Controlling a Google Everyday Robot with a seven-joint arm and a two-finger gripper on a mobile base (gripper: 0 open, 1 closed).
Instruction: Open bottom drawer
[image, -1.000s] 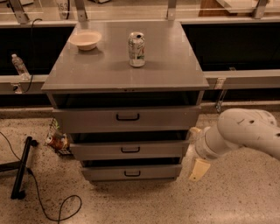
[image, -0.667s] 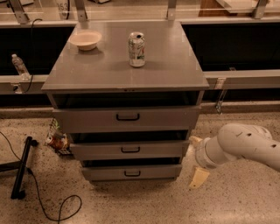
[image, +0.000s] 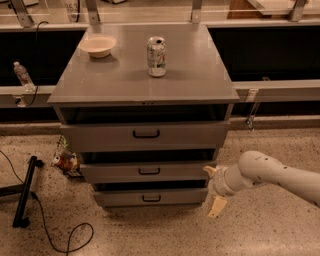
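The grey cabinet (image: 145, 75) has three drawers. The bottom drawer (image: 115, 198) is the lowest one, with a shallow grey front and a small black loop handle (image: 151, 198). Its front sits about flush under the middle drawer (image: 110, 171). My gripper (image: 212, 189) is at the cabinet's lower right corner, beside the right end of the bottom and middle drawers. It is open and empty, with one cream fingertip (image: 208, 171) above and the other low near the floor. It is to the right of the handle and does not touch it.
A bowl (image: 98, 45) and a drink can (image: 156, 56) stand on the cabinet top. A crumpled wrapper (image: 64, 161) lies on the floor left of the cabinet. A black stand leg (image: 25, 192) and cable (image: 70, 235) lie at lower left. A plastic bottle (image: 22, 75) rests on the left ledge.
My arm has lowered and shifted left, bringing the gripper closer to the cabinet's lower right corner. The drawers have not moved.
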